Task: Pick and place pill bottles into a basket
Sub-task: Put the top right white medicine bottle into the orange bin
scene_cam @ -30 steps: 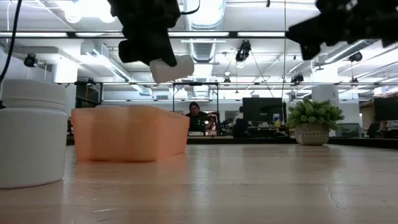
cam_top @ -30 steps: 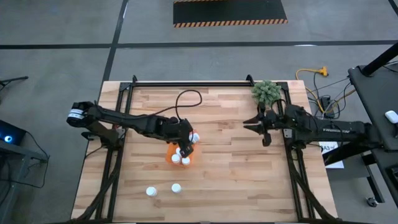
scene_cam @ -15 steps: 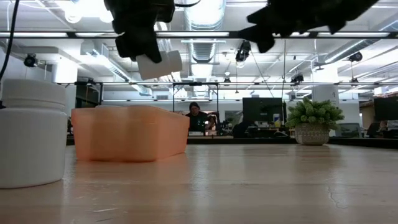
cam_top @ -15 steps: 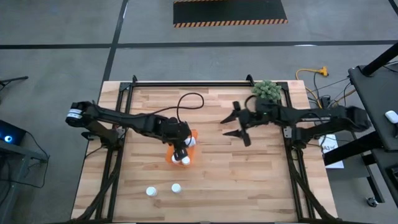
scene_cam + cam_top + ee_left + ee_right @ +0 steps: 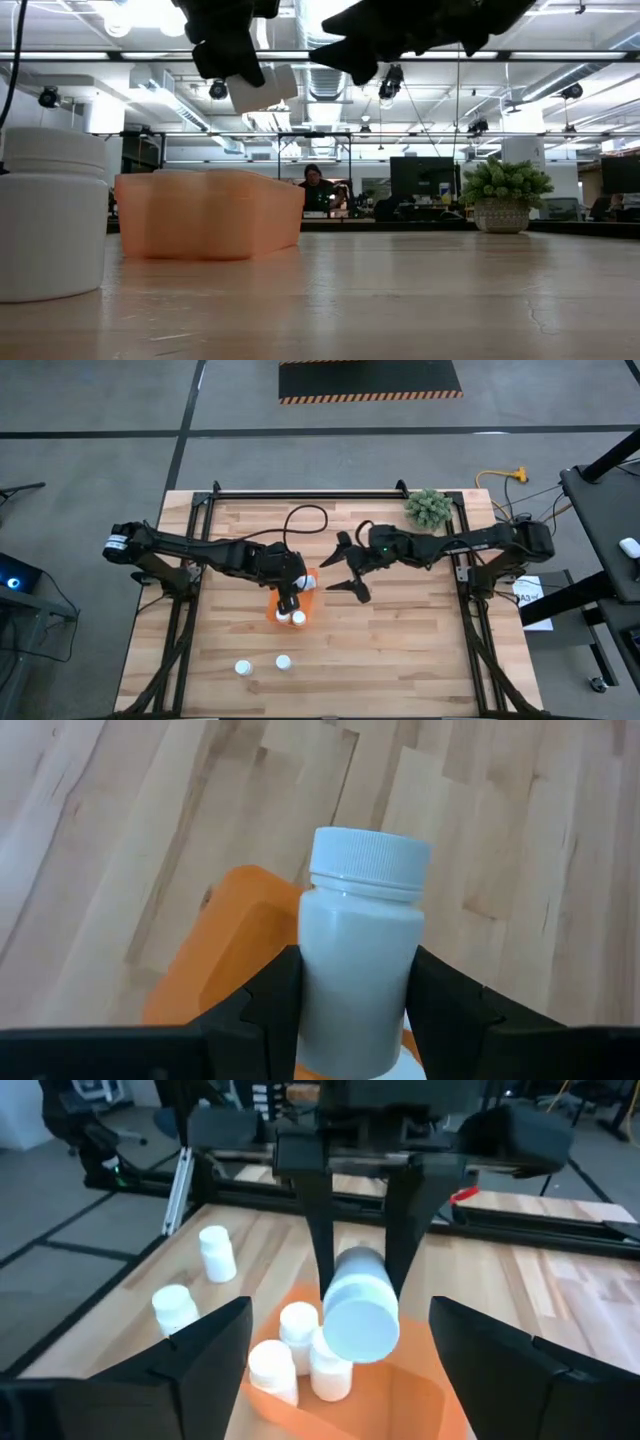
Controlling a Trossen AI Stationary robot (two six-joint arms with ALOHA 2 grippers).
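A pill bottle is clamped sideways in the left end effector above the orange basket, presumably for handing over to the right one, with three bottles inside the basket, while the empty right end effector, spread wide, is moving in from its 3 o'clock, and two bottles are left on the surface at 6 o'clock.

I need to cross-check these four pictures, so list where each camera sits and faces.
High view: overhead, straight down on the table, both arms.
Low view: table height, across past the basket into the room; arms overhead.
Left wrist view: past the left gripper, shut on the held pill bottle.
Right wrist view: past the open right gripper towards the left arm.
Shared: both wrist views show that bottle over the basket.
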